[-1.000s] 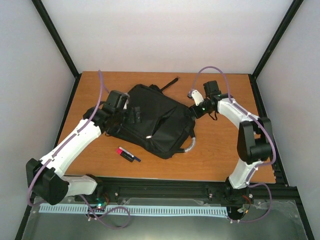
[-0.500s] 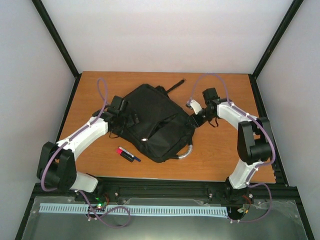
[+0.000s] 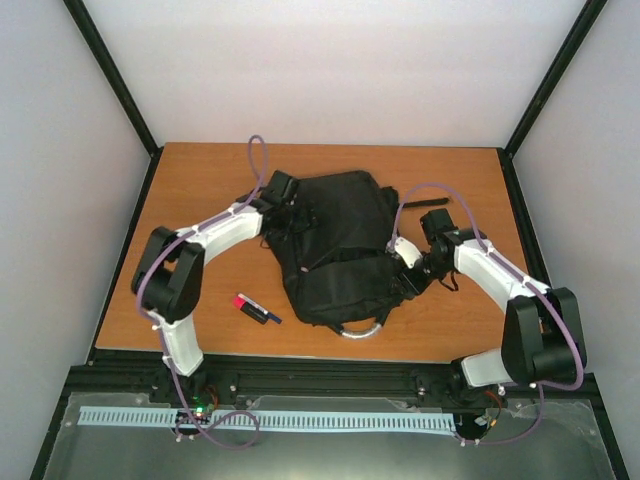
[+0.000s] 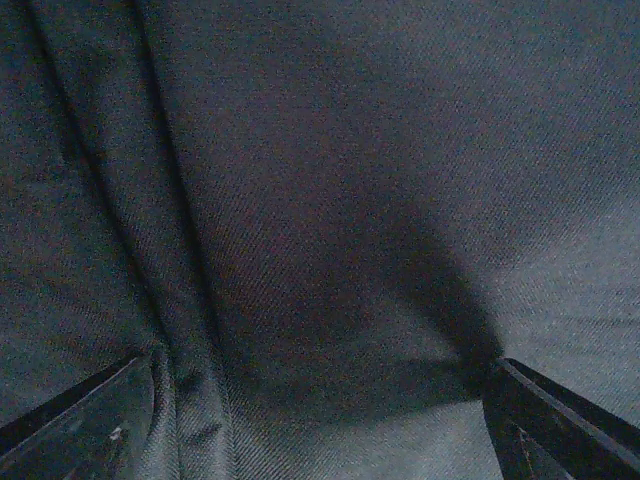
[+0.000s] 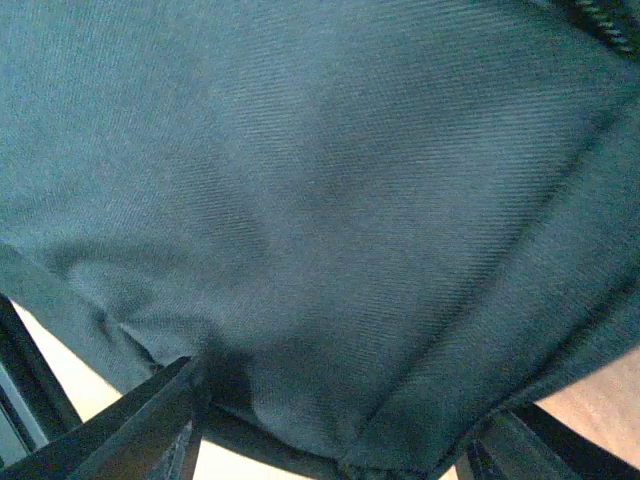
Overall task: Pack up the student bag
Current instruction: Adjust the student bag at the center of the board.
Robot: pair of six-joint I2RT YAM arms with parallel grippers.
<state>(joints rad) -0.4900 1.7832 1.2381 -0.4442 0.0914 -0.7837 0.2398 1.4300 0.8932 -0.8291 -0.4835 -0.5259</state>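
Note:
The student bag (image 3: pixel 335 245), a large black fabric backpack, lies in the middle of the table with its grey loop handle (image 3: pixel 362 329) at the near edge. My left gripper (image 3: pixel 290 207) presses on the bag's far-left corner. In the left wrist view black fabric (image 4: pixel 330 200) fills the frame and the left gripper (image 4: pixel 320 372) has its jaws wide apart on it. My right gripper (image 3: pixel 407 270) is at the bag's right side. In the right wrist view the right gripper (image 5: pixel 340 400) is open, with a bulge of the bag's fabric (image 5: pixel 320 200) between the fingers.
A small red-and-black item with a dark pen (image 3: pixel 256 308) lies on the wooden table (image 3: pixel 190 190) near the bag's left. A black strap (image 3: pixel 424 202) sticks out at the bag's far right. Black frame posts stand at the table's corners.
The bag has turned and shifted right, its grey handle now at the near edge. My left gripper moved far and right with it. My right gripper moved nearer, down the bag's right side.

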